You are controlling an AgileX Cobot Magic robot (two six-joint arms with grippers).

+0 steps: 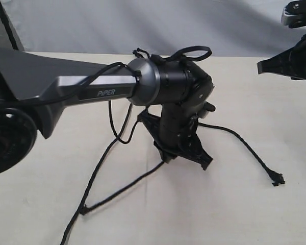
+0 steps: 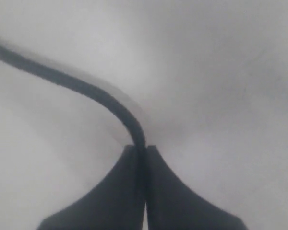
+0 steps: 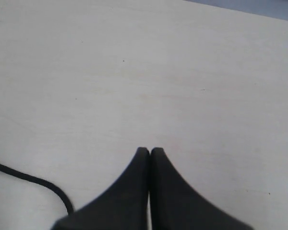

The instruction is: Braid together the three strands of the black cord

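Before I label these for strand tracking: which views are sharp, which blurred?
Left wrist view: badly out of focus; the pinched strand and left fingers are soft-edged. Right wrist view: table sharp, right fingers slightly soft. Exterior view: crisp, evenly lit, loose strands clearly outlined.

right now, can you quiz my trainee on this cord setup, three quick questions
1. True or false: the left gripper is pinching a strand.
2. The right gripper is: A open; B shut on nothing; C shut on the cord.
3. In the exterior view, on which side of the table does the loose knotted tip lie?

Key: 1 true; 2 B; 3 right.
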